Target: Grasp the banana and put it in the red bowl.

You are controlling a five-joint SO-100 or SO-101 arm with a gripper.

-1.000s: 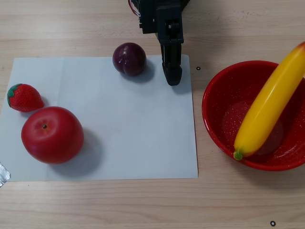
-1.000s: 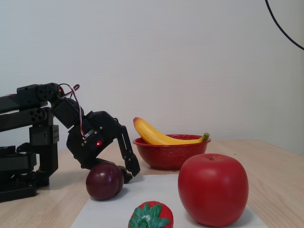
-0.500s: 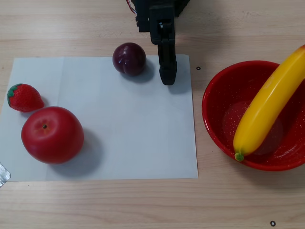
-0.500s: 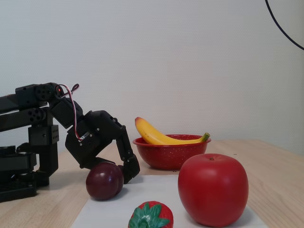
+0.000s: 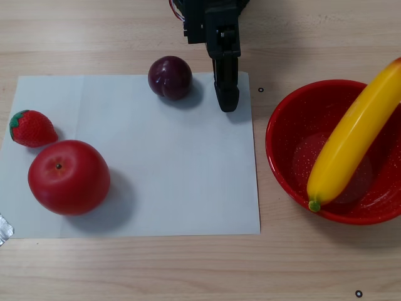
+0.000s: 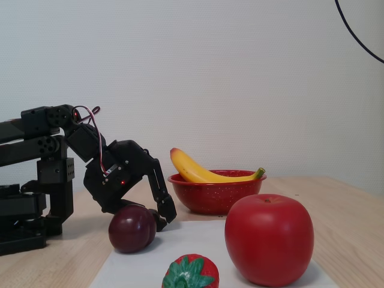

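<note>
The yellow banana (image 5: 352, 139) lies across the red bowl (image 5: 291, 132), green stem tip on the near rim, orange end sticking out over the far rim. In the fixed view the banana (image 6: 198, 171) rests in the red bowl (image 6: 213, 195). My black gripper (image 5: 227, 103) hangs low over the white paper, left of the bowl and right of a plum. It is shut and empty. In the fixed view the gripper (image 6: 169, 217) points down, its tip close beside the plum.
A dark purple plum (image 5: 170, 77) sits at the paper's far edge; it shows in the fixed view (image 6: 132, 229) too. A strawberry (image 5: 31, 128) and a red apple (image 5: 69, 177) sit on the left of the white paper (image 5: 182, 182).
</note>
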